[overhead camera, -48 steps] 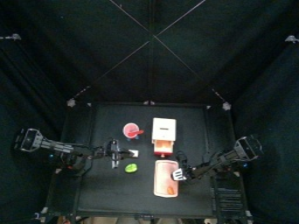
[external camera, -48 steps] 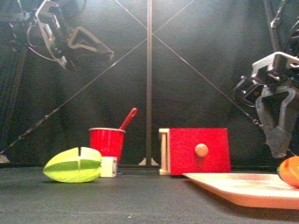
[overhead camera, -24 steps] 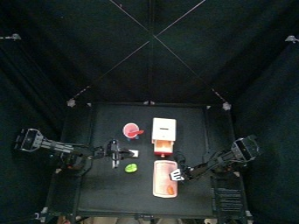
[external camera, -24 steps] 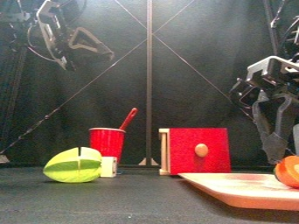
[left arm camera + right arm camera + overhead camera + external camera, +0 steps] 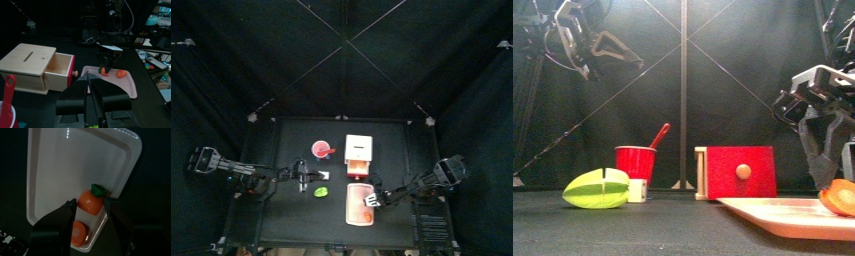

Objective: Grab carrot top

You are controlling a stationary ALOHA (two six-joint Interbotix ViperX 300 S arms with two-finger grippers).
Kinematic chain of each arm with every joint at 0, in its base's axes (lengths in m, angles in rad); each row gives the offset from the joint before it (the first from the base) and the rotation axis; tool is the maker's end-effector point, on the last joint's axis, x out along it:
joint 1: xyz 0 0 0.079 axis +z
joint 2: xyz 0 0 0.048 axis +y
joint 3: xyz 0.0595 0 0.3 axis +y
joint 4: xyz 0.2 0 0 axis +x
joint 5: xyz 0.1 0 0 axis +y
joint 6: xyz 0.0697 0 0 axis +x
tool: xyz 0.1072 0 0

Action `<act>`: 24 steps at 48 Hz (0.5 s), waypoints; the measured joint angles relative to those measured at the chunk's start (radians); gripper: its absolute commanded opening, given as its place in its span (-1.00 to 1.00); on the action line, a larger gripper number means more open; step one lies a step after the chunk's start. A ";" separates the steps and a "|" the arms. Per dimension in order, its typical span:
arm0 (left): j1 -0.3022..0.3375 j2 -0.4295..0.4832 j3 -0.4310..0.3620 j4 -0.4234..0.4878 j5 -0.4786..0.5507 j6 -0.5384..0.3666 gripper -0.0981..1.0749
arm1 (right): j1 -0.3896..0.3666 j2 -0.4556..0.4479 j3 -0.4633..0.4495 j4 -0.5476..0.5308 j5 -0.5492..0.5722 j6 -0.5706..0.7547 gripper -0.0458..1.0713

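Black table, carrot top at tray edge, right claw spread around it, not clenched

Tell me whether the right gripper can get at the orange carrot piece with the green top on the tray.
Probably yes. The right gripper hangs open right over the orange carrot piece with the green top on the pink tray, nothing between them; the other carrot piece lies beside it.

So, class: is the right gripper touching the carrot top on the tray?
Cannot tell. In the right wrist view the right gripper straddles the carrot top on the tray, jaws open, but no clear gap or contact shows.
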 measured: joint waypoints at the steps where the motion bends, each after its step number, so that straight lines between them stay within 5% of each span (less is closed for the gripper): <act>1: 0.000 0.000 0.000 0.000 0.000 0.000 0.00 | -0.002 0.002 0.000 0.000 0.002 0.000 0.52; 24: 0.002 0.000 0.002 0.000 0.000 0.000 0.00 | -0.009 0.040 -0.015 -0.014 0.000 0.000 0.51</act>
